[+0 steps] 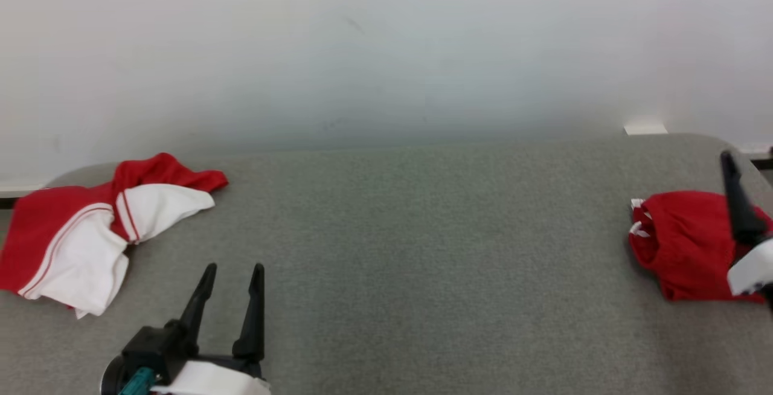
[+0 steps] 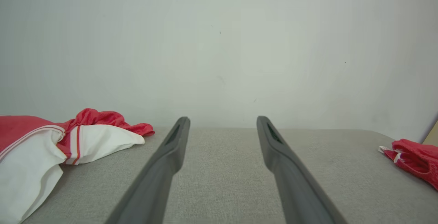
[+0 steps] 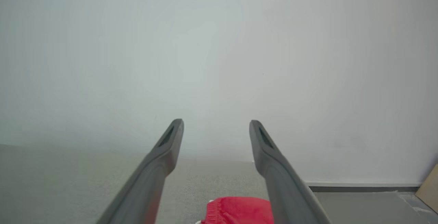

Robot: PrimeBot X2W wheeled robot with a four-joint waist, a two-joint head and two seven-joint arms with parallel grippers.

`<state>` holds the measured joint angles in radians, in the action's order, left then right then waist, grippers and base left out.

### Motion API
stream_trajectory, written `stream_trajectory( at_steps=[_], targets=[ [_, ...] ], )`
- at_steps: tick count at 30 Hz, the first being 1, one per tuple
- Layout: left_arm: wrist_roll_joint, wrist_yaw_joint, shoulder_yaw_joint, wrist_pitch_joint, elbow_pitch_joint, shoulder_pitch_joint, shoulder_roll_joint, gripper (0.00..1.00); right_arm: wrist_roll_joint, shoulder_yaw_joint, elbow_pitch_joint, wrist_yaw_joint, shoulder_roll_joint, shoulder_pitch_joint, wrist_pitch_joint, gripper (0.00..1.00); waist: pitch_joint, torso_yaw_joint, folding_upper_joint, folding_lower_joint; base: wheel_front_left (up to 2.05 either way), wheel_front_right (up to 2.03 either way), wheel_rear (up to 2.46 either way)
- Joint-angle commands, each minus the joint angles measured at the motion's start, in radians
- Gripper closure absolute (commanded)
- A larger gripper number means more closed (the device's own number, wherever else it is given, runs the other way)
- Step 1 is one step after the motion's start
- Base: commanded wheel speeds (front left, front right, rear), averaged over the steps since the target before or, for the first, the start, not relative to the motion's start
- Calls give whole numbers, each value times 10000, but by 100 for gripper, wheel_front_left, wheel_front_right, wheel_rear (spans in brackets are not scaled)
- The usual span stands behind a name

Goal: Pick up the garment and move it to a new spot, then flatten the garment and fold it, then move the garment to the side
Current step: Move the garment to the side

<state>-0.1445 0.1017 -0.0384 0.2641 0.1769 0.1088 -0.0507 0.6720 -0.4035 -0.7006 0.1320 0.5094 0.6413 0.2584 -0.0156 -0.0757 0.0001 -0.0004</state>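
Observation:
A small bunched red garment [image 1: 682, 244] with white trim lies at the far right of the grey table [image 1: 423, 232]. My right gripper [image 3: 216, 123] is high up on the near side of it, open, nothing between its fingers; the red cloth [image 3: 239, 210] shows low between them. One dark finger [image 1: 735, 199] of it crosses the garment in the head view. A crumpled red-and-white garment [image 1: 78, 232] lies at the far left. My left gripper [image 1: 234, 269] sits open and empty at the lower left, to the right of that heap [image 2: 34, 148].
A pale wall stands right behind the table. The table's right edge runs just past the red garment, with floor [image 3: 359, 207] and a tan board [image 3: 429, 186] beyond. The red garment [image 2: 415, 159] shows far right in the left wrist view.

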Motion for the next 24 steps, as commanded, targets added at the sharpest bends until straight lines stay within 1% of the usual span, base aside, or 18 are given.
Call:
stream_trajectory(
  at_steps=[1, 4, 7, 11, 14, 18, 20, 24],
  targets=[
    [-109, 26, 124, 1, 114, -239, -46, 0, -54, 298, 678, -27, -199, -742, 52, 0, -295, 281, -1, 4, 0, 0, 0],
    [-188, 16, 248, 2, 181, -383, -31, 0, -503, 1190, 1888, -27, -579, -2121, 60, 0, -361, 363, -1, 4, 0, 0, 0],
    [-151, 20, 222, 2, 233, -556, -21, 0, -1205, 2112, 3031, -27, -1275, -3465, 65, 0, -380, 431, -1, 4, 0, 0, 0],
    [-171, -16, 273, 2, 389, -754, -23, 0, -2202, 2807, 4595, -27, -2236, -4959, 68, 0, -342, 386, -1, 4, 0, 0, 0],
    [-256, -69, 205, 2, 394, -874, -15, 0, -2809, 3263, 5403, -27, -2908, -5783, 67, 0, -286, 345, -1, 4, 0, 0, 0],
    [-320, -157, -32, 2, 315, -1033, -16, 0, -3150, 3621, 5665, -27, -3522, -6429, 68, 0, -186, 320, -1, 4, 0, 0, 0],
    [-326, -206, -144, 2, 329, -1084, -17, 0, -3170, 3649, 5605, -27, -3684, -6582, 68, 0, -167, 307, -1, 4, 0, 0, 0],
    [-383, -274, -249, 2, 353, -1149, -18, 0, -3151, 3667, 5394, -27, -3785, -6618, 67, 0, -163, 278, -1, 4, 0, 0, 0]
  ],
)
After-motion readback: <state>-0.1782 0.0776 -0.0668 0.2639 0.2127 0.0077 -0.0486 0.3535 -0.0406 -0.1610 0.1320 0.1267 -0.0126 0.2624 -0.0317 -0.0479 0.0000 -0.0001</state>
